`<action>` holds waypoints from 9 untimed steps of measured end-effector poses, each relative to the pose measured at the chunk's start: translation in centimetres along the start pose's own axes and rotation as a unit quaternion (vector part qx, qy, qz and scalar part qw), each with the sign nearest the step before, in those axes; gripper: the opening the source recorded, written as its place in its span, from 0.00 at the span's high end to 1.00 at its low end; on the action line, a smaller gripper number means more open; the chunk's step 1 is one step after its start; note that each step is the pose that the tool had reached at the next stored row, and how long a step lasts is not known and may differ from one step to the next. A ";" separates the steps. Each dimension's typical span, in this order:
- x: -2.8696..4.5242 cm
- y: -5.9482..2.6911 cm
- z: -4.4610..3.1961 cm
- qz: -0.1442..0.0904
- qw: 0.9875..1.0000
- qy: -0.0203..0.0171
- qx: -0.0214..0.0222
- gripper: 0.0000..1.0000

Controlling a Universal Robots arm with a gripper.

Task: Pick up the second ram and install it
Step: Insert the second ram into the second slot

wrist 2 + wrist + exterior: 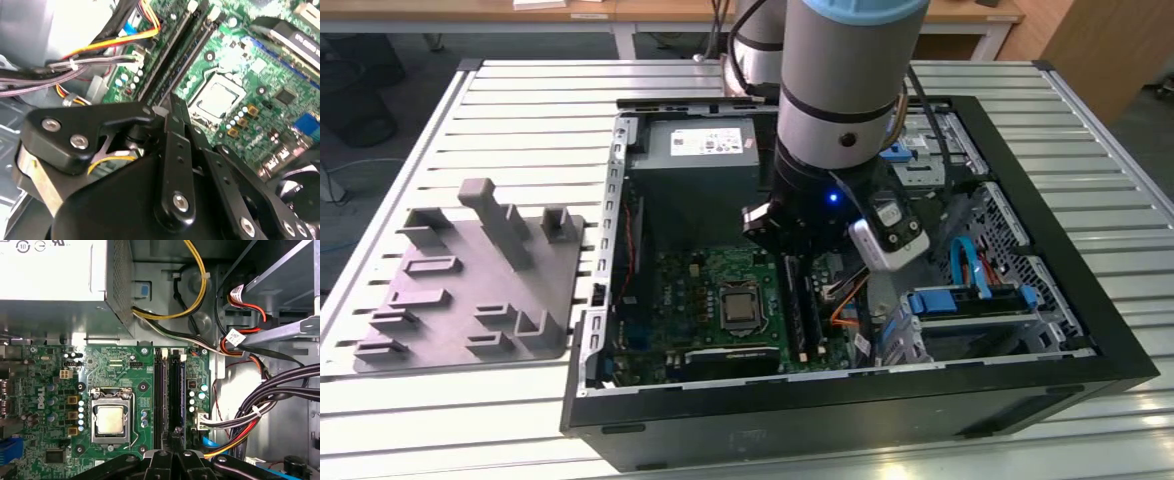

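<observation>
exterior view first: the arm reaches down into the open computer case (1067,330), its gripper (790,240) low over the motherboard (707,300), just at 2 o'clock from the cpu socket (740,310). below it a dark strip stands in the memory slots, running toward 6 o'clock; this looks like the second ram (795,315), though whether it is fully seated i cannot tell. the gray moulded tray (474,280) sits well apart on the slatted table (400,130), at 9 o'clock from the case. second wrist view: the gripper (175,107) has its black fingers drawn together to a narrow tip right over the dark memory slots (177,50), beside the cpu socket (217,97); they do not pinch the stick's edge; whether they press on it cannot be told. first wrist view: the fingertips (176,432) meet over the dark stick (174,390) in the slot farther from the socket, with the neighbouring slot (159,395) just beside it and the power supply (55,285) at 11 o'clock. judged from this, the install step is in hand; the next move calls for straight, even downward pressure, kept clear of the cable bundle (260,405).
</observation>
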State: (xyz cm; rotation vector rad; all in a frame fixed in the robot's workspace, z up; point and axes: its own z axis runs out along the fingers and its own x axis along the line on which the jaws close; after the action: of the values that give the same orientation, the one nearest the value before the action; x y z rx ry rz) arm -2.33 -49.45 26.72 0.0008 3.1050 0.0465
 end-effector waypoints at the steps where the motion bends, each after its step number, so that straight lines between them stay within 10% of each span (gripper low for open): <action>1: 0.00 0.00 -0.01 0.000 1.000 0.000 0.000 0.90; 9: 0.00 0.00 -0.07 0.000 1.000 0.000 0.000 0.90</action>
State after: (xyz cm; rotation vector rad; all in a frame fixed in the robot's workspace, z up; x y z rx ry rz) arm -2.33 -49.46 26.79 0.0008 3.1052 0.0460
